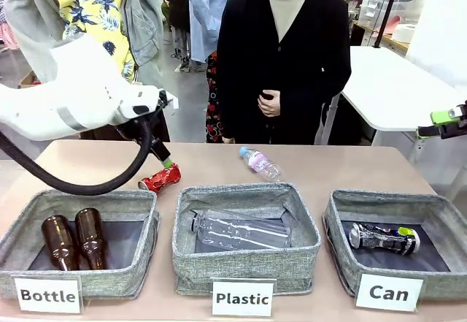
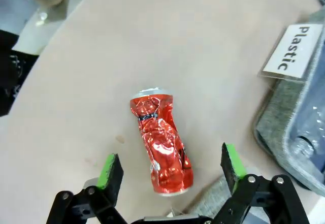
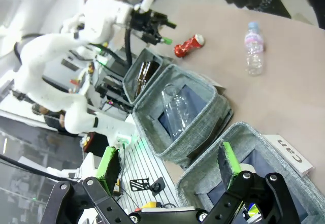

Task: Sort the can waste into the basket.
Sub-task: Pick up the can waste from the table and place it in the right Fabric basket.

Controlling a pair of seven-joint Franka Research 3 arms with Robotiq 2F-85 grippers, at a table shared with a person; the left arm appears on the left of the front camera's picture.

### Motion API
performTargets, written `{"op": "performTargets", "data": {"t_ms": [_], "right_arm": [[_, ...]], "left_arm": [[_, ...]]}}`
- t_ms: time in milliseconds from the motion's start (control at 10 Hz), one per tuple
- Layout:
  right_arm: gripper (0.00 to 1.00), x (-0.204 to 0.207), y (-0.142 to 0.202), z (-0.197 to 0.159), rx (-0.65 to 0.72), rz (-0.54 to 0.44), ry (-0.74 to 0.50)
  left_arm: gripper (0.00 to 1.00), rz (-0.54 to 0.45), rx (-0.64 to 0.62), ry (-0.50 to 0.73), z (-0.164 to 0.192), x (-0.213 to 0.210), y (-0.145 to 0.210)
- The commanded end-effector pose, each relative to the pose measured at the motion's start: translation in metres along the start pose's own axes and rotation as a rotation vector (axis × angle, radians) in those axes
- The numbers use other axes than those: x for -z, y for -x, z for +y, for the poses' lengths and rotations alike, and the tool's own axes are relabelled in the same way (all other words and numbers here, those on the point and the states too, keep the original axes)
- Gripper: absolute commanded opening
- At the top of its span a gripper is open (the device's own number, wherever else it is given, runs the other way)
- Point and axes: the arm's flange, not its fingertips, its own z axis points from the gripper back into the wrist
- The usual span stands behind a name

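A crushed shiny red can [image 1: 160, 178] lies on the table behind the "Bottle" bin; in the left wrist view the red can [image 2: 160, 148] lies between the open green-padded fingers, untouched. My left gripper [image 1: 166, 161] hangs open just above it. A dark crushed can [image 1: 383, 238] with green and yellow marks rests inside the grey "Can" basket [image 1: 343, 212] at the right. My right gripper [image 1: 446, 121] is raised at the far right edge; its view shows the right gripper [image 3: 170, 165] open above the basket [image 3: 218, 158], holding nothing.
The "Bottle" bin [image 1: 146, 220] holds two brown glass bottles [image 1: 75, 238]. The "Plastic" bin [image 1: 306, 227] in the middle holds a clear bottle [image 1: 241, 229]. Another clear plastic bottle [image 1: 260, 163] lies on the table behind it. A person [image 1: 284, 52] stands at the far side.
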Motion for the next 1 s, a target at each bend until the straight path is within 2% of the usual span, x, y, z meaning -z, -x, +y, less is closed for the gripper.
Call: {"op": "performTargets", "data": {"t_ms": [0,200,500,900], "right_arm": [[1.0,-0.003,-0.001,0.001,-0.02,0.008,-0.006],[1.0,-0.003,-0.001,0.001,-0.02,0.008,-0.006],[1.0,-0.003,-0.001,0.001,-0.02,0.008,-0.006],[1.0,-0.003,-0.001,0.001,-0.02,0.008,-0.006]], "left_arm": [[1.0,0.095,-0.026,-0.02,0.002,0.025,-0.014],[1.0,0.172,-0.034,-0.031,0.0,0.05,-0.015],[1.0,0.232,-0.035,-0.034,0.006,0.077,-0.018],[1.0,0.27,-0.054,-0.054,0.005,0.087,-0.016]]}}
